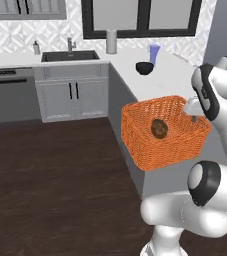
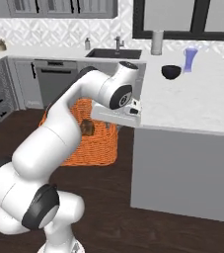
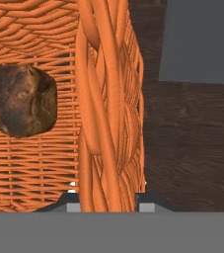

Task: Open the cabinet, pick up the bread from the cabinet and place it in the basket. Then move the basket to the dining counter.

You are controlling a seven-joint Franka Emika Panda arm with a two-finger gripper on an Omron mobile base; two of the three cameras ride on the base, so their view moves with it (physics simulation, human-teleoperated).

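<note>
The fingers (image 3: pixel 106 202) are clamping the rim of the basket (image 1: pixel 177 145), so it is hanging in the air beside the counter (image 1: pixel 155 82). The bread (image 1: pixel 159 128) is lying inside, probably on the bottom, ready for carrying.

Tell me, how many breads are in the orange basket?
1. The bread lies inside the orange basket, against its woven wall. More could be hidden behind the weave.

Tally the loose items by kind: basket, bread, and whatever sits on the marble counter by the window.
Basket: 1
Bread: 1, inside the basket
Black bowl: 1
Blue cup: 1
Grey canister: 1
Total: 5
</note>
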